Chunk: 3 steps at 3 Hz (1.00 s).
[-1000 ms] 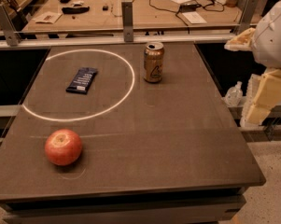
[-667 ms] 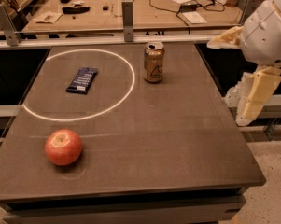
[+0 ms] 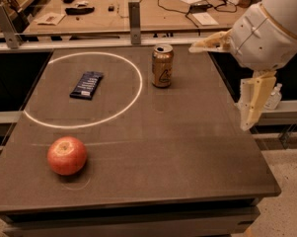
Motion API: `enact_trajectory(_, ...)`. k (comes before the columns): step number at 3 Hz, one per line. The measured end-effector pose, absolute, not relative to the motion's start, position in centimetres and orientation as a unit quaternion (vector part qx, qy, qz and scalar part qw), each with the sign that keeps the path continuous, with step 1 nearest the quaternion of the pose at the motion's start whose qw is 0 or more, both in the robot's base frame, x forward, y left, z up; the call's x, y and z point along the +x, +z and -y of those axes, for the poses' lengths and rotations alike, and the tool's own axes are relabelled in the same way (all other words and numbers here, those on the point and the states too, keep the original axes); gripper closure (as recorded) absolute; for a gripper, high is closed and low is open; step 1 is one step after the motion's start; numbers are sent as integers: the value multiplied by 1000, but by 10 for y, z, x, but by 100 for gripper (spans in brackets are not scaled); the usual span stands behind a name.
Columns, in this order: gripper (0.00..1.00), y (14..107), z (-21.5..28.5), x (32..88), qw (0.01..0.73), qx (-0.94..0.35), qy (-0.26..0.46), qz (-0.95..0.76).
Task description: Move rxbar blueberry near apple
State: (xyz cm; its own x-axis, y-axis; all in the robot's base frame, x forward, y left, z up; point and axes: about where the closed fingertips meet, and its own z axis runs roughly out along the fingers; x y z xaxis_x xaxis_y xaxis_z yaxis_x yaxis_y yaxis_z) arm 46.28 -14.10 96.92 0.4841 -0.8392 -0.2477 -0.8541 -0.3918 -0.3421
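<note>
The rxbar blueberry (image 3: 87, 85) is a flat dark navy bar lying inside the white circle at the table's back left. The apple (image 3: 66, 155) is red-orange and sits near the front left, outside the circle. My gripper (image 3: 218, 89) hangs over the table's right side, far from both. Its two cream fingers are spread wide apart: one (image 3: 208, 43) points left toward the can, the other (image 3: 251, 102) points down by the right edge. It holds nothing.
A gold drink can (image 3: 162, 66) stands upright at the back middle, just right of the white circle (image 3: 138, 83). The dark table (image 3: 187, 162) ends at the right near the gripper. A wooden bench (image 3: 113, 9) with cables and tools lies behind.
The arm has swung left and further over the table's right side, toward the can. The bar, apple and can have not moved.
</note>
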Motion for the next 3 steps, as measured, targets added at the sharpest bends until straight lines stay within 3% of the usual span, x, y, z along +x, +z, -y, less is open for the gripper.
enact_trajectory(2, 0, 942, 78, 496, 169, -902, 1, -397)
enact_trajectory(3, 0, 942, 78, 496, 169, -902, 1, -397)
